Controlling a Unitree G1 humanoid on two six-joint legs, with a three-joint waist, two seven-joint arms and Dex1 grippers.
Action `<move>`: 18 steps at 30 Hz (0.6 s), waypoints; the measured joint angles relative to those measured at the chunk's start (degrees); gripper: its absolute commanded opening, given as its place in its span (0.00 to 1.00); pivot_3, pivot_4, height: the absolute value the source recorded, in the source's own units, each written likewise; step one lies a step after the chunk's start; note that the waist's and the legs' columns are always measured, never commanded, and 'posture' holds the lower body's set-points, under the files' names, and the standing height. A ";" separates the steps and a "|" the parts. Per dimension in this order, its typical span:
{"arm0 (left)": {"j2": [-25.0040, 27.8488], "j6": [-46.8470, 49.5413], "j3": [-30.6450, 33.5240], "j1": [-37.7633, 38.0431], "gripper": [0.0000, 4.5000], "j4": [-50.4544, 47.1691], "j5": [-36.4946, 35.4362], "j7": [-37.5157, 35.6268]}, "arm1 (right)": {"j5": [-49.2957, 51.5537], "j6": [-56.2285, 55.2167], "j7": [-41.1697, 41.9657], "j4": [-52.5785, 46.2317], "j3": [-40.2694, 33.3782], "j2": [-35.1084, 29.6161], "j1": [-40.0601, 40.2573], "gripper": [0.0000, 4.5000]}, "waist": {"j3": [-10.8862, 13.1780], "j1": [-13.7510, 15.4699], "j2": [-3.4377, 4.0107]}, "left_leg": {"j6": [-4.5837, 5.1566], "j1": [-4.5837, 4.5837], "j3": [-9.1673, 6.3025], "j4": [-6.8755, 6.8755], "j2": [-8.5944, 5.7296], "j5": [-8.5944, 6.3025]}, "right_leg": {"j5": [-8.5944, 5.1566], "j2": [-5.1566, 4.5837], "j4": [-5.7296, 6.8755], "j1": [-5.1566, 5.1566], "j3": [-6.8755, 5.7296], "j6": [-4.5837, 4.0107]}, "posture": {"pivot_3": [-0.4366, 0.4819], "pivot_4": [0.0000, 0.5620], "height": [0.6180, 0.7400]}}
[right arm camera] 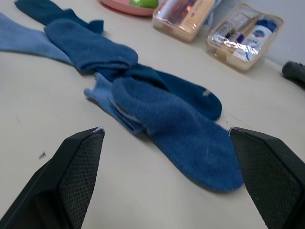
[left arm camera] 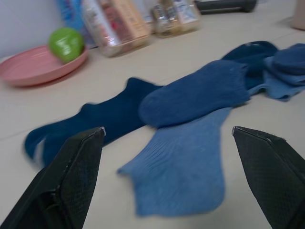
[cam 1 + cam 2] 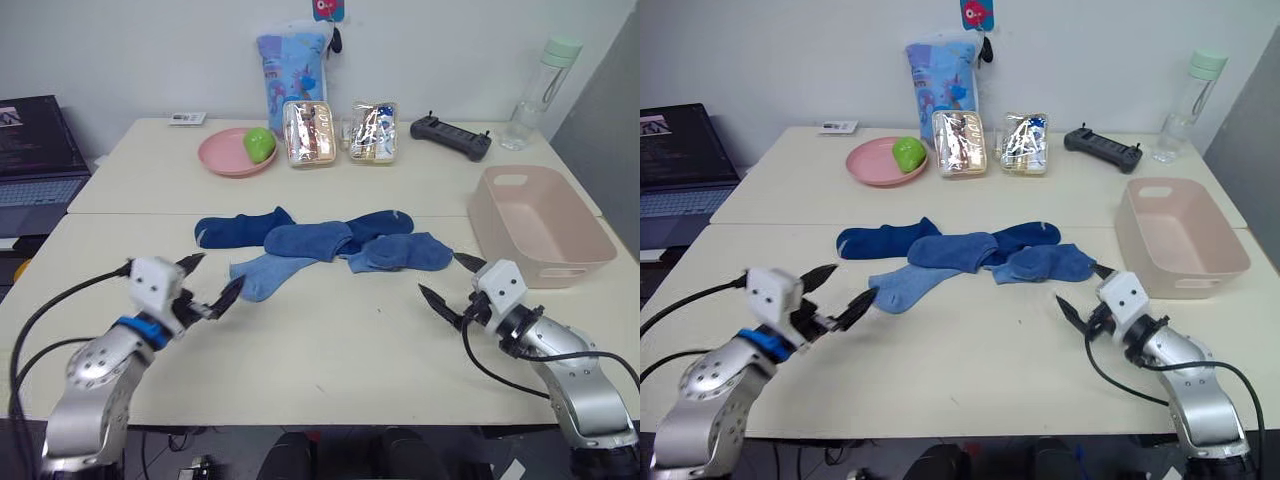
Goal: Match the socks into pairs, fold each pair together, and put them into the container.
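— Blue socks [image 3: 320, 245] lie loose on the table [image 3: 330, 350], ahead of both wide-open, empty grippers; the tub [image 3: 540, 225] sits beyond the right one.

— Which arm's nearer?

— Left gripper [image 3: 212, 285]: the light sock [image 2: 183, 167] lies lengthwise straight ahead. Right gripper [image 3: 447, 280] faces another.

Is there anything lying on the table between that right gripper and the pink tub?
No. In the left eye view, only bare table separates the right gripper from the pink tub. The socks lie off to its left.
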 measured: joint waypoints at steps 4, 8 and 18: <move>-2.43 -0.32 -8.57 -6.94 0.99 4.77 5.80 0.48 | -0.09 0.75 0.56 0.49 1.77 0.33 -2.03 1.00 | 0.00 0.01 0.00 | 0.00 -0.02 0.00 0.00 -0.02 0.00 | 0.00 0.00 0.01 -0.02 -0.01 0.00 | 0.48 0.27 1.00; -6.39 -3.07 -15.69 -12.97 0.99 14.26 12.29 1.86 | -0.75 0.46 -0.11 2.24 2.69 1.43 -2.34 1.00 | 0.01 0.00 -0.02 | 0.00 -0.04 0.01 0.00 -0.03 0.00 | 0.00 0.00 0.01 -0.05 0.00 0.00 | 0.48 0.27 1.00; -11.48 -13.93 -20.79 -23.94 0.91 32.64 20.48 2.94 | -2.41 0.30 -1.80 2.44 3.78 2.91 -1.99 1.00 | 0.01 0.03 -0.02 | 0.00 -0.07 0.00 0.05 -0.04 0.01 | 0.01 0.00 0.03 -0.06 -0.02 0.01 | 0.48 0.27 1.00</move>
